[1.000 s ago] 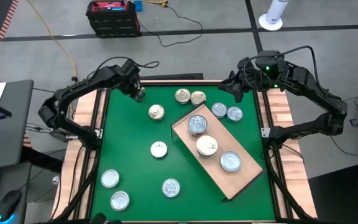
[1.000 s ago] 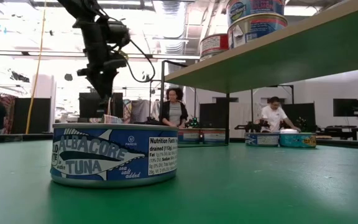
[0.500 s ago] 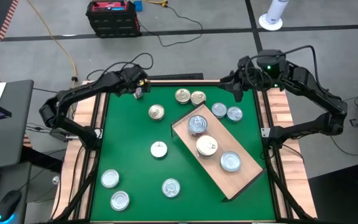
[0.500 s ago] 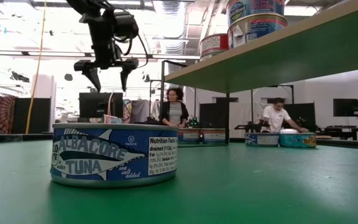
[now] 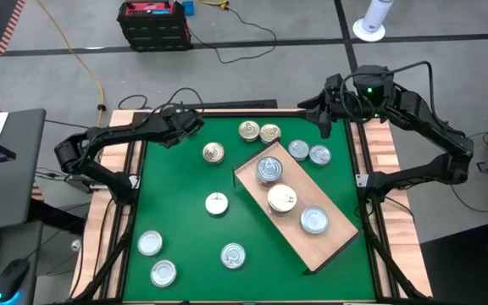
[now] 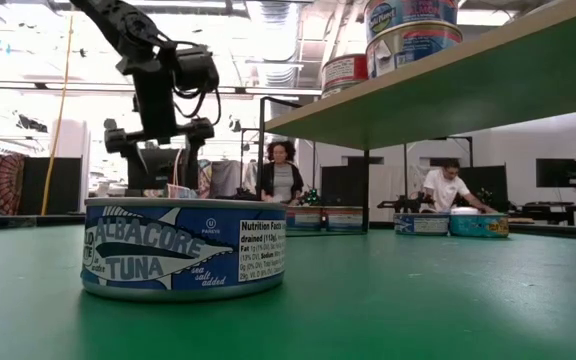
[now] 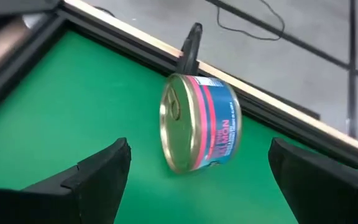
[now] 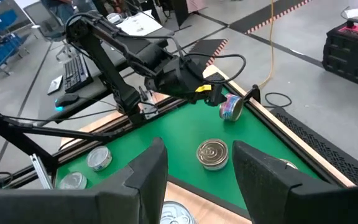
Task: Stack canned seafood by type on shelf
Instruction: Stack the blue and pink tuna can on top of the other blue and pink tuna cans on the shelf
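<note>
My left gripper stands wide open, empty, framing a red-banded can apparently on edge, ready to grab. My right gripper waits half-open, empty, by the mat's far corner.

Tin near the mat corner is showing a shiny gold metal lid with a glossy red-and-blue printed wrap. Tuna can is wearing a smooth blue paper label over bright metal rims. Mat is looking like matt green felt-like cloth (no glare anywhere). Board is reading as pale, unvarnished wood. Left gripper fingers are looking like matt black plastic.
</note>
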{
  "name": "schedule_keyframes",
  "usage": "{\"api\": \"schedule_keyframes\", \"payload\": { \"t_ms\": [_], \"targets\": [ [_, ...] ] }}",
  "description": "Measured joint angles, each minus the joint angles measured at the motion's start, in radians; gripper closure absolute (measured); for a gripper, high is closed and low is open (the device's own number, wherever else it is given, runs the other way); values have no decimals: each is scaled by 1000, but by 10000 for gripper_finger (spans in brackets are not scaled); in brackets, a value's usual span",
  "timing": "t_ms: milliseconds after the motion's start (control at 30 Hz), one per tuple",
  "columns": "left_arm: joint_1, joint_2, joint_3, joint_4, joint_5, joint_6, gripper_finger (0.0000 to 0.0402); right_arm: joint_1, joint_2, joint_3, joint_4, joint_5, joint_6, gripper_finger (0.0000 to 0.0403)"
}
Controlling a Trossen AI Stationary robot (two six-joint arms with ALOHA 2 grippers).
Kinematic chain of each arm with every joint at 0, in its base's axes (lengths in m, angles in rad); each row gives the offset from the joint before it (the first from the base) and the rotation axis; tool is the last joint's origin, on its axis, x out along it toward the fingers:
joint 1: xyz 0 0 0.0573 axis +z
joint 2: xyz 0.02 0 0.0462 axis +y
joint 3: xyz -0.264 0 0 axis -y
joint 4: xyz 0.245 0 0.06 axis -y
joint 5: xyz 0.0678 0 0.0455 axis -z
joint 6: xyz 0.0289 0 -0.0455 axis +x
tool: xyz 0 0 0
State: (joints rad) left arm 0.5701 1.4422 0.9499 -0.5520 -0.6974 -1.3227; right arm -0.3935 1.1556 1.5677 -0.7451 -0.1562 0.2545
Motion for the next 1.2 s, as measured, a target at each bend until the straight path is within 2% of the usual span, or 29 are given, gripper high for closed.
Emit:
{"api": "schedule_keyframes", "payload": {
  "t_ms": [200, 333, 433, 667, 1033, 1200],
  "targets": [
    [6, 21, -1, 33, -15, -1, 37, 0, 16, 0, 0, -20, -1, 198],
    [4, 89, 11, 105, 3, -1, 37, 1, 33, -1, 5, -56, -1, 198],
    [-11, 148, 53, 60, 8, -9, 37, 16, 45, -1, 19, -75, 6, 198],
    [-32, 219, 100, -18, -79, -67, 37, 49, 44, -1, 22, -81, 7, 198],
    [-27, 314, 100, -24, -68, -62, 39, 73, 44, -1, 29, -81, 17, 198],
    [-22, 312, 100, -44, -107, -15, 70, 73, 44, -1, 28, -81, 17, 198]
  ]
}}
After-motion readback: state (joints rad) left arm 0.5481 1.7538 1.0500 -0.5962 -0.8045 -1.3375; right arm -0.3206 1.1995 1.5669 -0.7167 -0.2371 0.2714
